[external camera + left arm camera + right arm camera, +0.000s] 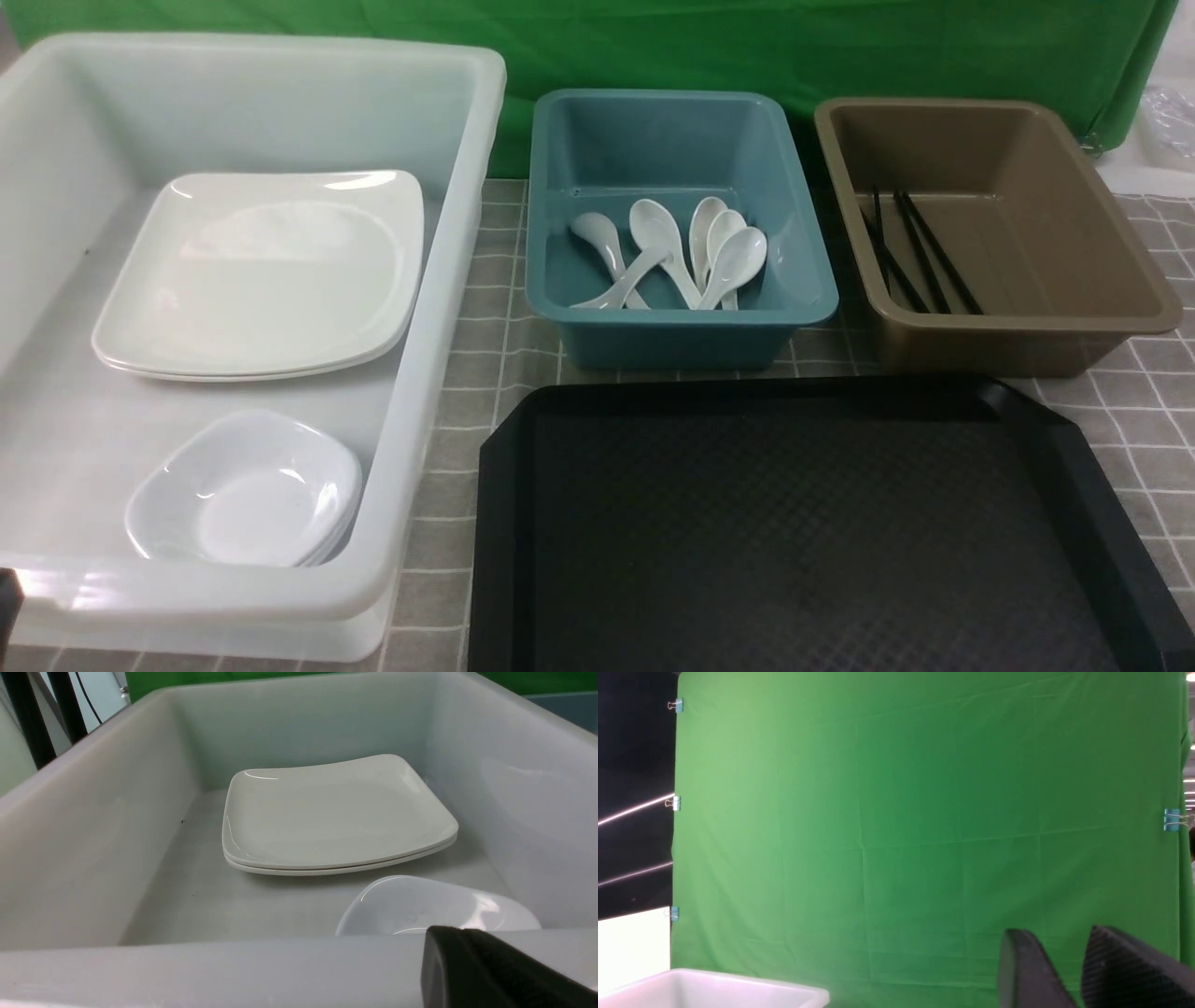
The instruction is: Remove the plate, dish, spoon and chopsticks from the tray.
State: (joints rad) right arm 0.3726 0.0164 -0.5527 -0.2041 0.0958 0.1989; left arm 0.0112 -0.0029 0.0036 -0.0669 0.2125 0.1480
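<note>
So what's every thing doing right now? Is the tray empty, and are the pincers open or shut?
tray: bare, nothing on it
plates: stacked flat in the white tub
small dishes: stacked in the same tub, nearer the robot
spoons: lying in a heap in the blue tub
chopsticks: lying in the brown tub
left pincer: shut, empty
right pincer: partly open, empty

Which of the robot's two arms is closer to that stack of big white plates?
The left. Its gripper sits just outside the white tub, looking in at the plates. The right gripper is raised and faces the green backdrop, with no plates in its view.
</note>
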